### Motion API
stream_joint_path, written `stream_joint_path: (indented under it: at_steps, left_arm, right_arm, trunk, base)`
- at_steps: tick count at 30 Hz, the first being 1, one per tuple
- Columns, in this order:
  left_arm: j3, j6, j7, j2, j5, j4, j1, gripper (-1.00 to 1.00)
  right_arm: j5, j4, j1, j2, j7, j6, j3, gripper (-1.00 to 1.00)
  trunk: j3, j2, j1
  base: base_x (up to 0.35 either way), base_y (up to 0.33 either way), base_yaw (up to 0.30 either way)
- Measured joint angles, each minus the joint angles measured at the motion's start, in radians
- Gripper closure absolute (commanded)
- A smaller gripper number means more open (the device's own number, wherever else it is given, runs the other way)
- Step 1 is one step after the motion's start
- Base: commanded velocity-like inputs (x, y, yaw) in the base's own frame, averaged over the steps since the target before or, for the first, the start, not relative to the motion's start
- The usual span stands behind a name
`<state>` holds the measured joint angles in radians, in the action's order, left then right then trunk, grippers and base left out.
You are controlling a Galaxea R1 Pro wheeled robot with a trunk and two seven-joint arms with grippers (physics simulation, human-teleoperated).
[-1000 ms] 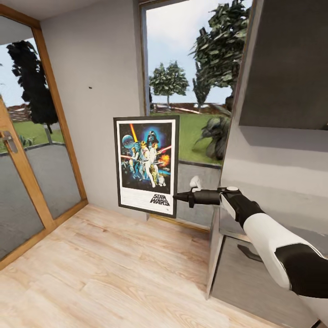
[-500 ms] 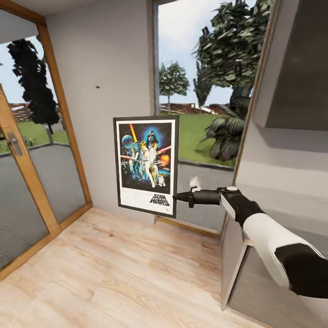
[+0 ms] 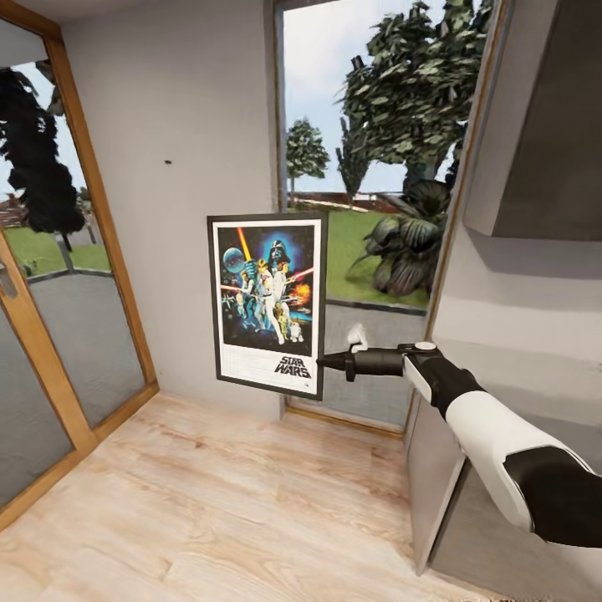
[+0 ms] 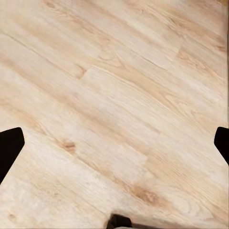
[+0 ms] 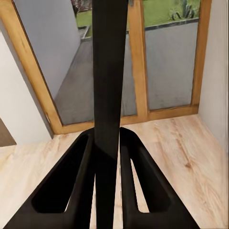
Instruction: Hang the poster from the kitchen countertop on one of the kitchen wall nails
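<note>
Poster [image 3: 267, 303]: upright, framed in black, held in the air above the pale wood floor [image 3: 217, 502], in front of the grey wall [image 3: 184, 167] and left of the tall window [image 3: 368, 167]; gripped at its lower right edge by the right gripper [image 3: 324, 362], whose fingers [image 5: 81, 191] press against both faces of the frame's dark edge [image 5: 109, 95]. Wall nail [image 3: 167, 161]: dark speck on the grey wall, up and to the left of the poster, well apart from it. Left gripper [image 4: 114, 148]: fingertips spread wide over bare floorboards, holding nothing.
</note>
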<state>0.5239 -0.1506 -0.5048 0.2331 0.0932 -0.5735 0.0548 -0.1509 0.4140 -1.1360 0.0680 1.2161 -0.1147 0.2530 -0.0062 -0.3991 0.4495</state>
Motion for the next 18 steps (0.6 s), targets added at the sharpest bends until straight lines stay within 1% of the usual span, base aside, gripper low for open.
stream_joint_path:
  at_steps: [2, 3, 5, 6, 8, 9, 11, 13, 18]
  left_arm:
    - [0.000, -0.001, -0.008, 0.000, -0.001, 0.000, 0.000, -1.00]
    - [0.001, -0.001, -0.063, 0.001, 0.000, 0.000, 0.000, -1.00]
    - [0.002, -0.001, -0.082, 0.001, 0.000, -0.001, 0.000, -1.00]
    - [0.003, 0.000, -0.093, 0.002, 0.000, -0.001, 0.000, -1.00]
    - [0.003, 0.000, -0.097, 0.002, 0.000, -0.001, 0.000, -1.00]
    - [0.005, 0.000, -0.100, 0.005, 0.000, -0.001, 0.000, -1.00]
    - [0.005, 0.000, -0.101, 0.009, 0.000, -0.001, 0.000, -1.00]
    - [0.005, 0.001, -0.102, 0.012, 0.000, -0.001, 0.000, -1.00]
    - [0.005, 0.001, -0.102, 0.013, 0.000, 0.000, 0.000, -1.00]
  right_arm:
    - [0.001, 0.000, 0.000, -0.001, 0.000, 0.000, 0.000, 1.00]
    - [0.001, 0.000, 0.000, -0.002, 0.000, 0.000, 0.000, 1.00]
    - [0.002, 0.000, 0.000, -0.002, -0.001, 0.000, 0.001, 1.00]
    - [0.002, 0.000, 0.000, -0.006, -0.001, 0.000, 0.001, 1.00]
    - [0.003, 0.001, 0.000, -0.012, -0.002, 0.000, 0.001, 1.00]
    - [0.003, 0.002, 0.000, -0.020, -0.003, 0.001, 0.001, 1.00]
    - [0.004, 0.010, 0.000, -0.024, -0.008, 0.001, 0.001, 1.00]
    - [0.005, 0.050, 0.000, -0.031, -0.045, 0.001, 0.001, 1.00]
    - [0.006, 0.065, 0.000, -0.034, -0.054, 0.000, 0.003, 1.00]
  trunk:
    - [0.002, 0.000, 0.000]
    - [0.003, -0.001, 0.000]
    - [0.005, 0.000, 0.000]
    - [0.006, 0.000, 0.000]
    - [0.008, 0.000, 0.000]
    - [0.009, 0.000, 0.000]
    - [0.011, 0.000, 0.000]
    - [0.012, -0.001, 0.000]
    - [0.015, 0.000, 0.000]
  base:
    - [0.007, 0.119, -0.237]
    - [0.002, 0.234, -0.240]
    - [0.001, 0.261, -0.241]
    - [0.000, 0.280, -0.242]
    - [0.007, 0.290, -0.243]
    - [0.045, 0.295, -0.242]
    - [0.110, 0.303, -0.240]
    - [0.186, 0.311, -0.236]
    - [0.201, 0.312, -0.234]
